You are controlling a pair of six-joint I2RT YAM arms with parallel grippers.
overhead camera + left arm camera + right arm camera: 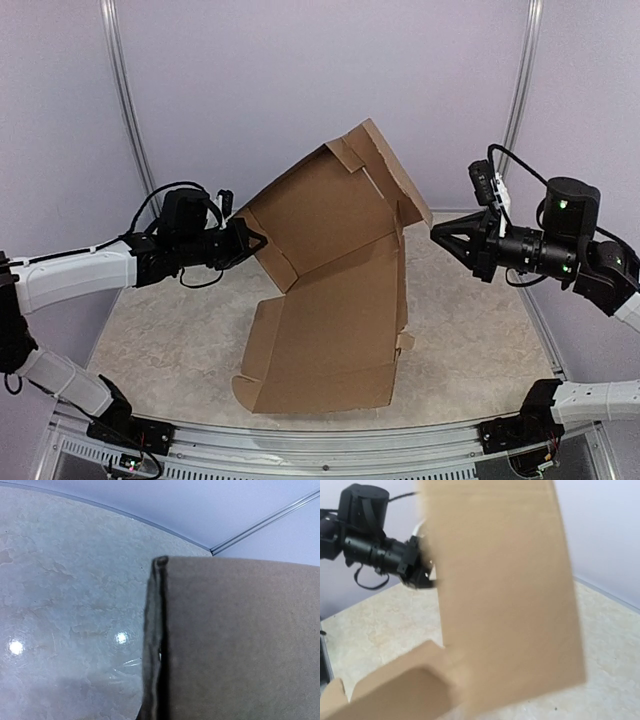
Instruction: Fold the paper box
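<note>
The paper box (335,300) is a brown die-cut sheet. Its lower panel lies on the table and its upper panel (330,205) stands raised and tilted back. My left gripper (257,240) sits at the raised panel's left edge and looks shut on it. The left wrist view shows that edge (154,645) close up, with no fingers in sight. My right gripper (436,232) looks shut and points at the raised panel's right edge, just beside it. The right wrist view shows the blurred panel (505,595) with a side flap (395,685) at lower left; its own fingers are hidden.
The mottled beige table top (160,340) is ringed by a metal rail (300,440) at the near edge. Grey walls with upright metal posts (125,90) stand behind. The left arm (375,550) shows across the table in the right wrist view.
</note>
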